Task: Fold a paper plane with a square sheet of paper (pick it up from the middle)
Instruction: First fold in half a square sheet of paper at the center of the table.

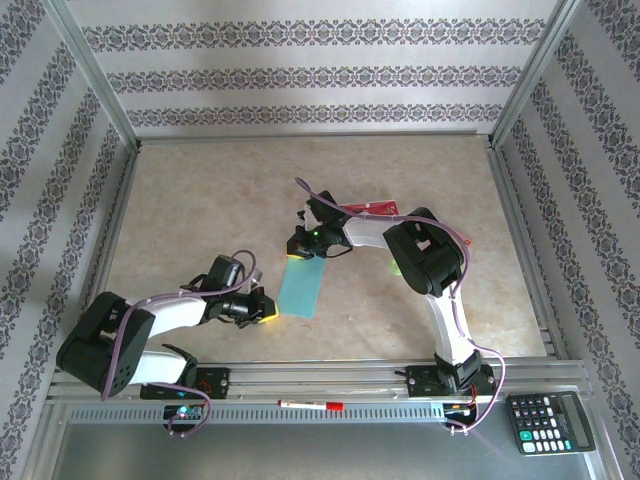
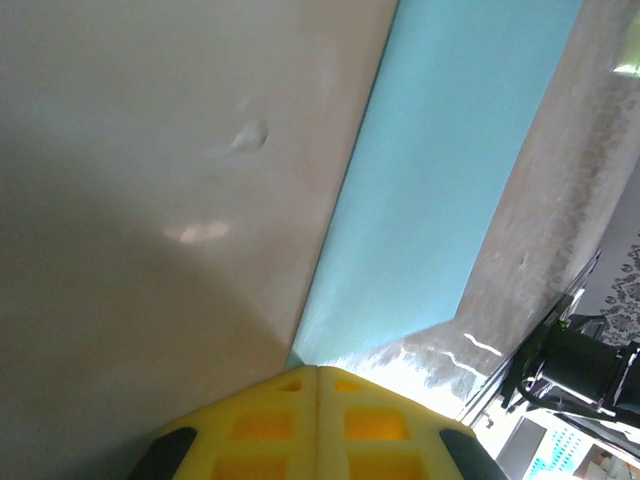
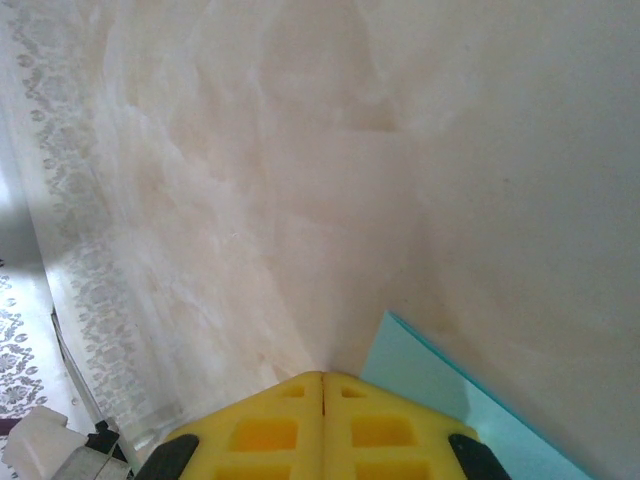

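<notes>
Lying flat between left tool (image 1: 268,313) and right tool (image 1: 296,254), blue paper (image 1: 303,286)

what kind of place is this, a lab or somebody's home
Probably a robot test cell rather than a home. A left arm and a right arm are bolted at the near edge. An aluminium frame surrounds the marble-look tabletop. Patterned backdrop panels close it in on three sides.

Square sheet of paper (image 1: 303,286): light-blue narrow rectangle, flat on table (image 1: 200,200) centre
</notes>
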Controlling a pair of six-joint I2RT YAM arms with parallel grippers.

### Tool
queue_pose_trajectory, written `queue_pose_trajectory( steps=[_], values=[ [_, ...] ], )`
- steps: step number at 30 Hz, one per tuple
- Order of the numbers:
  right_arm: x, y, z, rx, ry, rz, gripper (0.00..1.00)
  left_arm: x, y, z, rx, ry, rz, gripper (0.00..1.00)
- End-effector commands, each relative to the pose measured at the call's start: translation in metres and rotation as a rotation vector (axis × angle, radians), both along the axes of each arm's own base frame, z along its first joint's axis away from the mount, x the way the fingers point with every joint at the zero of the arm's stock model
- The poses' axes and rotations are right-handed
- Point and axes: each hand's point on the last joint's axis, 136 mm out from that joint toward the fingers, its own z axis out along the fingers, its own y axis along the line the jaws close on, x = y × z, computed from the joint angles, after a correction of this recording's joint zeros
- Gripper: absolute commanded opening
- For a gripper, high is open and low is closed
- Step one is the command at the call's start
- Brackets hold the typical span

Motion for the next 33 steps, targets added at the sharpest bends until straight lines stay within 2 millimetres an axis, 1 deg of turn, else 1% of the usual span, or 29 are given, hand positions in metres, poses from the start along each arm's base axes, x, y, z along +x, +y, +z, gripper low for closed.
queue_pose_trajectory(
  steps=[1,2,4,6,7,10,12,14,15,17,19,20,21,23,24,26,27,29,31,33],
  values=[
    [-0.009,-0.025,-0.045,-0.156,0.048,-0.010,0.00,-0.028,0.012,-0.007,0.071,0.106,-0.010,0.00],
    [-0.010,-0.023,-0.043,-0.144,0.044,0.006,0.00,-0.022,0.010,0.002,0.059,0.068,-0.011,0.00],
    [-0.012,-0.016,-0.033,-0.110,0.020,0.061,0.00,-0.003,0.006,0.027,0.035,-0.041,-0.004,0.04],
    [-0.018,-0.015,-0.026,-0.110,0.011,0.128,0.00,0.015,0.006,0.049,0.033,-0.145,0.024,0.10],
    [-0.022,-0.015,-0.023,-0.104,0.005,0.172,0.00,0.024,0.008,0.060,0.034,-0.196,0.043,0.11],
    [-0.039,-0.014,-0.011,-0.070,0.008,0.293,0.00,0.043,0.008,0.082,0.030,-0.294,0.088,0.16],
    [-0.044,-0.013,0.003,-0.032,-0.003,0.352,0.00,0.049,0.005,0.088,0.020,-0.312,0.087,0.19],
    [-0.045,-0.009,0.022,0.015,-0.031,0.384,0.03,0.052,-0.002,0.085,0.010,-0.298,0.068,0.21],
    [-0.043,-0.009,0.033,0.037,-0.046,0.382,0.05,0.053,-0.007,0.084,0.002,-0.291,0.059,0.22],
    [-0.036,-0.012,0.055,0.081,-0.073,0.356,0.07,0.055,-0.017,0.082,-0.022,-0.283,0.041,0.24],
    [-0.032,-0.021,0.073,0.117,-0.090,0.310,0.10,0.057,-0.025,0.080,-0.029,-0.283,0.030,0.25],
    [-0.032,-0.028,0.080,0.122,-0.095,0.283,0.11,0.059,-0.029,0.079,-0.031,-0.287,0.025,0.25],
    [-0.032,-0.036,0.082,0.111,-0.098,0.260,0.13,0.061,-0.032,0.078,-0.029,-0.287,0.022,0.25],
    [-0.035,-0.066,0.077,0.018,-0.092,0.172,0.17,0.065,-0.036,0.074,-0.009,-0.283,0.010,0.24],
    [-0.038,-0.081,0.069,-0.047,-0.086,0.128,0.19,0.067,-0.038,0.071,0.008,-0.279,0.000,0.24],
    [-0.052,-0.110,0.058,-0.176,-0.073,0.067,0.22,0.070,-0.042,0.065,0.049,-0.260,-0.033,0.24],
    [-0.062,-0.117,0.053,-0.209,-0.064,0.056,0.24,0.071,-0.045,0.064,0.056,-0.258,-0.051,0.24],
    [-0.080,-0.123,0.051,-0.234,-0.058,0.035,0.27,0.076,-0.049,0.063,0.079,-0.272,-0.077,0.24],
    [-0.090,-0.124,0.049,-0.236,-0.058,0.003,0.28,0.087,-0.050,0.063,0.108,-0.298,-0.076,0.23],
    [-0.095,-0.124,0.045,-0.225,-0.052,-0.031,0.28,0.098,-0.053,0.060,0.135,-0.296,-0.082,0.20]
  ],
)
